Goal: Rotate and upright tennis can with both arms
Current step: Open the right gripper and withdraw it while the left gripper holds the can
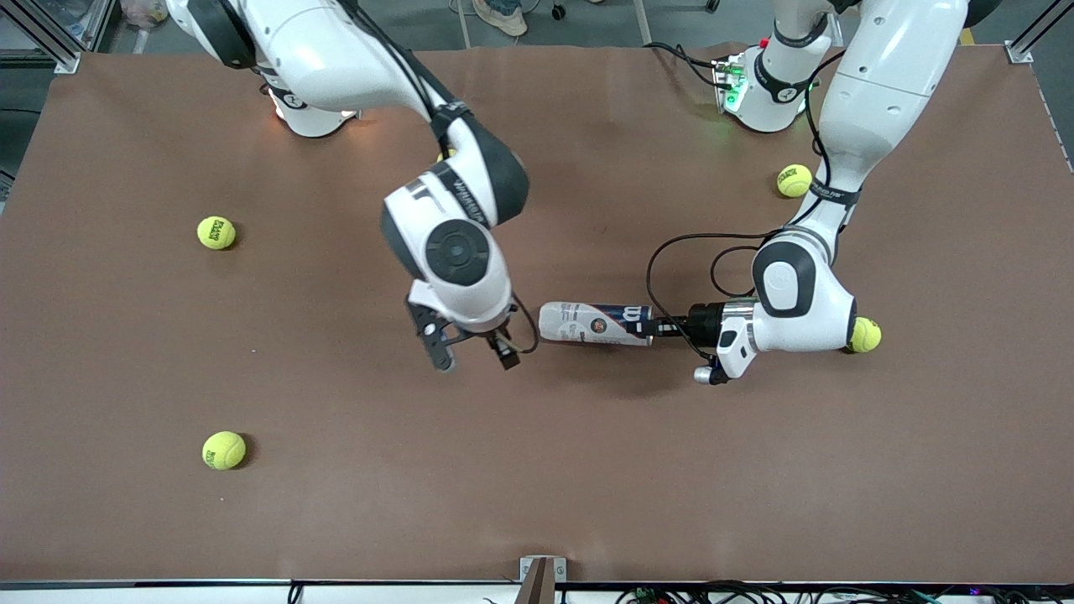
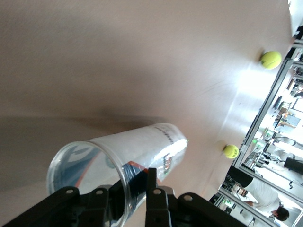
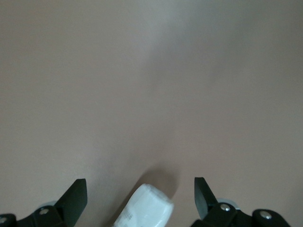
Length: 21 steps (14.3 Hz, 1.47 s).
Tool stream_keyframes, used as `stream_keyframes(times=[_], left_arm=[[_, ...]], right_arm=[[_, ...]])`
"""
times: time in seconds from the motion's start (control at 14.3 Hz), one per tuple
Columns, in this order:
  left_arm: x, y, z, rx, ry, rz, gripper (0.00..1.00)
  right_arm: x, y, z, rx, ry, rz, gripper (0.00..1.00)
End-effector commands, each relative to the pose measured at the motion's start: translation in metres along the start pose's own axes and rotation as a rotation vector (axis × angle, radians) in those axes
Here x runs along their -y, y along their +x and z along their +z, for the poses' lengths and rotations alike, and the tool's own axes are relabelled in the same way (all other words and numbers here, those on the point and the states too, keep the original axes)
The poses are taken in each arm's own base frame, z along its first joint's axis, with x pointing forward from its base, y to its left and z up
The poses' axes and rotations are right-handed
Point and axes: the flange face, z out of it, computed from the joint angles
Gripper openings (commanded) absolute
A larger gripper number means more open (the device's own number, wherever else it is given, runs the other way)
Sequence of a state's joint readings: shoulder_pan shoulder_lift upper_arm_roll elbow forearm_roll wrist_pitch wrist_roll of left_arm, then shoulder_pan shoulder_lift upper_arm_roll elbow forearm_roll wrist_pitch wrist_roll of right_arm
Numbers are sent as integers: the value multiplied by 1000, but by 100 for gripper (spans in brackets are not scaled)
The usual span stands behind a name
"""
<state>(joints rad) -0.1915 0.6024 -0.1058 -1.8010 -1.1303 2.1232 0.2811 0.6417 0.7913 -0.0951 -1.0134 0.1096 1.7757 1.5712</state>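
The tennis can (image 1: 591, 323) is held on its side above the middle of the brown table, white and dark blue label showing. My left gripper (image 1: 663, 325) is shut on the rim of its open end. In the left wrist view one finger (image 2: 152, 189) is outside the can (image 2: 142, 146) and the other is inside the clear wall, with the left gripper (image 2: 137, 178) closed across it. My right gripper (image 1: 474, 352) hangs open just off the can's closed end. In the right wrist view that white end (image 3: 147, 210) shows low between the spread fingers of the right gripper (image 3: 140, 182), untouched.
Yellow tennis balls lie scattered: two toward the right arm's end (image 1: 216, 232) (image 1: 224, 450), one near the left arm's base (image 1: 794, 180), one beside the left wrist (image 1: 864, 334). A black cable (image 1: 663, 260) loops over the table by the left gripper.
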Motion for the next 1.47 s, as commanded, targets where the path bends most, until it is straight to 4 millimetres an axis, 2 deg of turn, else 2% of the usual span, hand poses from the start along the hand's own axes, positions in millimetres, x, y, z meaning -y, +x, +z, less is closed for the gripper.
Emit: stream_keyframes(times=[0.0, 0.21, 0.28, 0.35, 0.42, 0.56, 0.63, 0.77, 0.98, 1.19, 1.4], left_arm=[[-36, -5, -26, -37, -7, 3, 14], [-77, -11, -48, -65, 36, -20, 13], [-93, -12, -55, -77, 71, -40, 10], [-113, -18, -47, -75, 120, -42, 7], [-130, -25, -32, -68, 174, -52, 4], [-140, -30, -19, -75, 212, -68, 2], [-139, -29, -20, -74, 214, -63, 2], [-132, -24, -29, -74, 218, -46, 21], [-120, -18, -29, -62, 223, 14, 40], [-83, 2, -35, -44, 210, 113, 53], [-43, 21, -43, -25, 168, 188, 58]], right_arm=[[-21, 78, -36, 25, -36, -162, 100], [-47, 157, -62, 58, -71, -384, 100], [-58, 187, -71, 71, -74, -463, 100], [-70, 211, -78, 84, -85, -527, 100], [-84, 241, -86, 99, -86, -586, 100], [-119, 294, -95, 129, -84, -703, 100], [-140, 322, -99, 135, -77, -752, 100], [-169, 355, -117, 107, -102, -869, 100], [-208, 397, -134, 116, -111, -935, 100], [-229, 414, -153, 103, -117, -1037, 100], [-239, 422, -163, 97, -117, -1063, 100]])
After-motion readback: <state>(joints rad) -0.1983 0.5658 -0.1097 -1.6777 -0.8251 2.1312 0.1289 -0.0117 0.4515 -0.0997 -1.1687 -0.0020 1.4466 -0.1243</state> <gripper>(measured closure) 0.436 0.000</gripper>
